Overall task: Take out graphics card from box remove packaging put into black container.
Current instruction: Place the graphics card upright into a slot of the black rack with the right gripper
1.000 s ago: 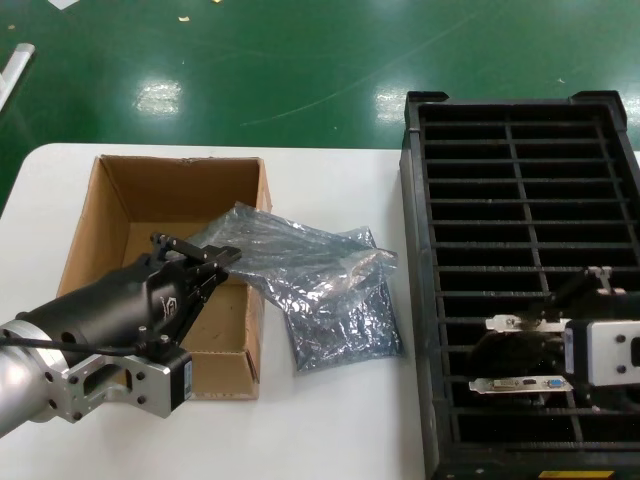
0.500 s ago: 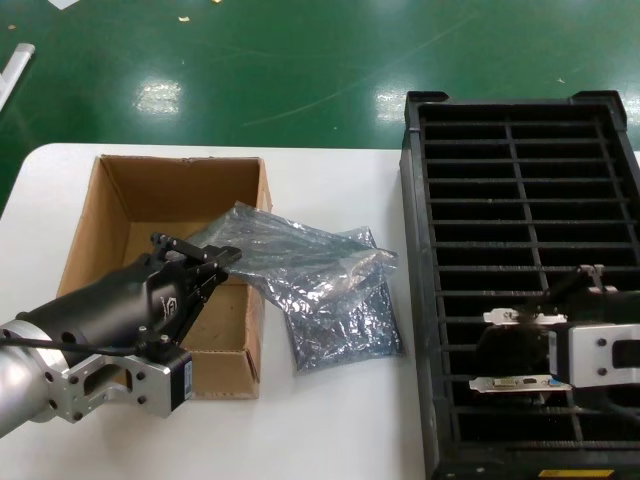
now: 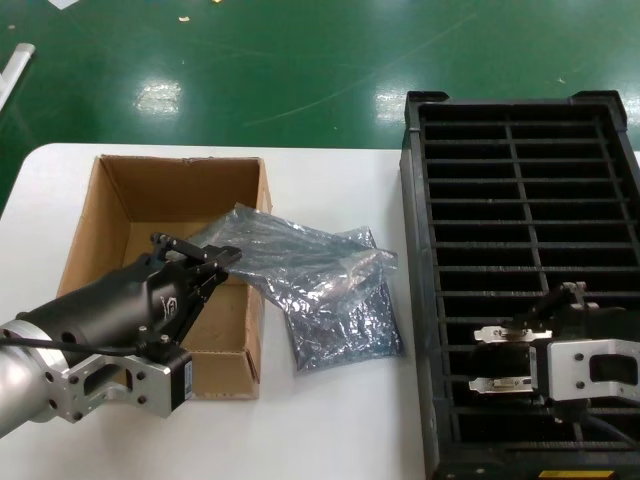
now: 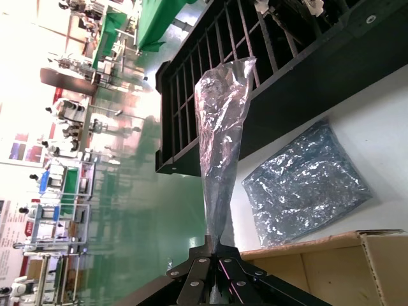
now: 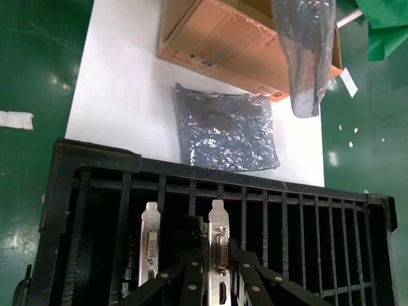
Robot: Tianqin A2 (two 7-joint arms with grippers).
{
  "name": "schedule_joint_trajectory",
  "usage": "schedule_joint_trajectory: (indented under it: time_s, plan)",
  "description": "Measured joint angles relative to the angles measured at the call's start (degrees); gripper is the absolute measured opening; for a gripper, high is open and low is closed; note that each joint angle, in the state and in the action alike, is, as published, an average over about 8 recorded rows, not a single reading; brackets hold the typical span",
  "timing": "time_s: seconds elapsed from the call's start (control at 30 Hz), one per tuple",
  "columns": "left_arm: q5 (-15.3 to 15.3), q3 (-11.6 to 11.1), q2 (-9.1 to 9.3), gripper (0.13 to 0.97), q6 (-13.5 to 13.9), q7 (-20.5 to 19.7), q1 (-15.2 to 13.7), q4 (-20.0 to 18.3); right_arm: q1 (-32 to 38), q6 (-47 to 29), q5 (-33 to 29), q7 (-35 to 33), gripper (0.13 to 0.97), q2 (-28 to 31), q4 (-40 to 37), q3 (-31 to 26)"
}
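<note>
My left gripper [image 3: 226,256] hangs over the brown cardboard box [image 3: 120,200], shut on the corner of a crinkly silver packaging bag [image 3: 300,250]. In the left wrist view that bag [image 4: 220,127] stretches away from the closed jaws of the gripper [image 4: 220,247]. A second, identical bag [image 3: 345,325] lies flat on the table beside the box. My right gripper [image 3: 520,340] is down in the black container [image 3: 415,300], shut on a graphics card [image 5: 218,252] by its silver bracket. A second card [image 5: 150,245] stands in the neighbouring slot.
The white table [image 3: 330,430] ends at its far edge against a green floor [image 3: 300,60]. The black container fills the right side and rises above the table top. The box stands at the left with its top open.
My right gripper has moved left and lower inside the black container, carrying the card with it. The left arm and its bag have stayed put.
</note>
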Motion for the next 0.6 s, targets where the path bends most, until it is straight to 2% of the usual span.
schedule_joint_trajectory:
  time_s: [0.37, 0.6]
  plan:
    - [0.0, 0.0, 0.0, 0.138, 0.0, 0.0, 0.0, 0.0, -0.4, -0.1, 0.6, 0.1, 0.233, 0.0, 0.4, 0.8]
    - [0.0, 0.0, 0.0, 0.138, 0.0, 0.0, 0.0, 0.0, 0.2, -1.0, 2.4, 0.6, 0.336, 0.7, 2.1, 1.8]
